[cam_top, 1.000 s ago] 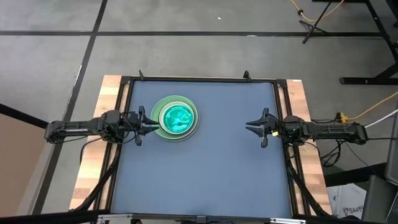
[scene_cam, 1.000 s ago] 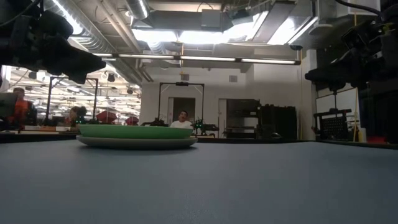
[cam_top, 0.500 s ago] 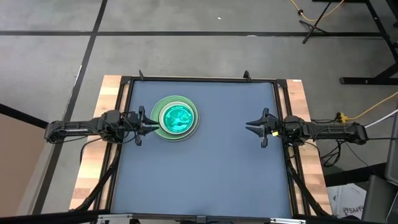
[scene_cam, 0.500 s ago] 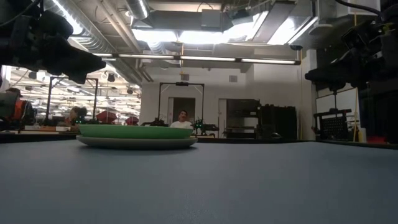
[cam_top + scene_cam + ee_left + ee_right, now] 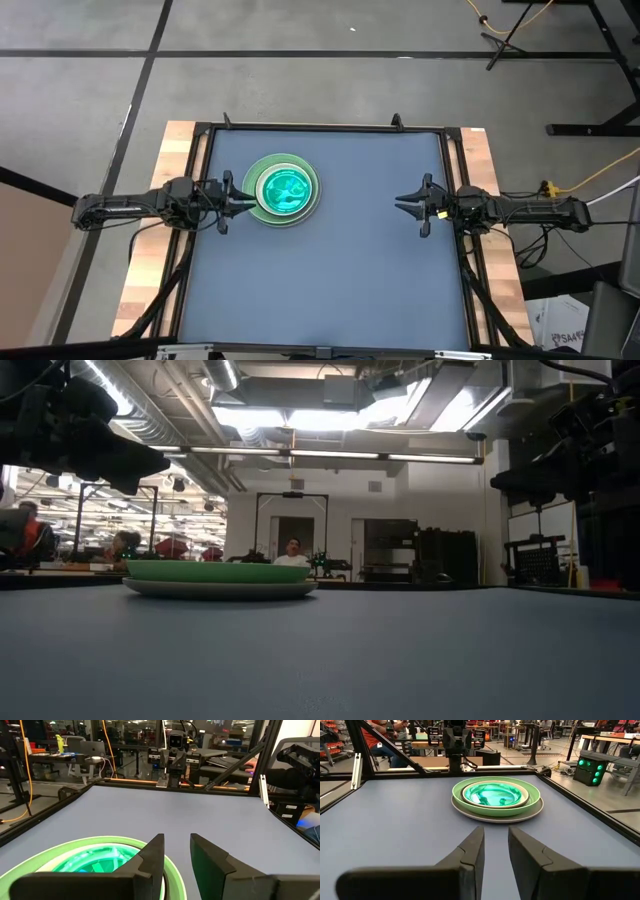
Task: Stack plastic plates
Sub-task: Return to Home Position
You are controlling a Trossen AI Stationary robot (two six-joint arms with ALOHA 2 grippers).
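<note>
One stack of plastic plates [image 5: 285, 190] rests on the blue table, left of centre toward the far side. Its bottom plate is the large grey one [image 5: 470, 811], with the large light green plate [image 5: 532, 795] on it. Smaller plates nest inside, and a translucent green one [image 5: 495, 793] is on top; black and blue plates are hidden. My left gripper [image 5: 248, 203] hovers at the stack's left rim [image 5: 176, 840], open by a narrow gap. My right gripper [image 5: 400, 205] hovers near the table's right side [image 5: 495, 832], pointing at the stack, also open by a narrow gap.
A black frame [image 5: 320, 128] borders the blue mat, with wooden table strips outside it. Bare mat [image 5: 330, 280] stretches between the grippers and toward the near edge. In the low view, people sit far behind the table [image 5: 292, 550].
</note>
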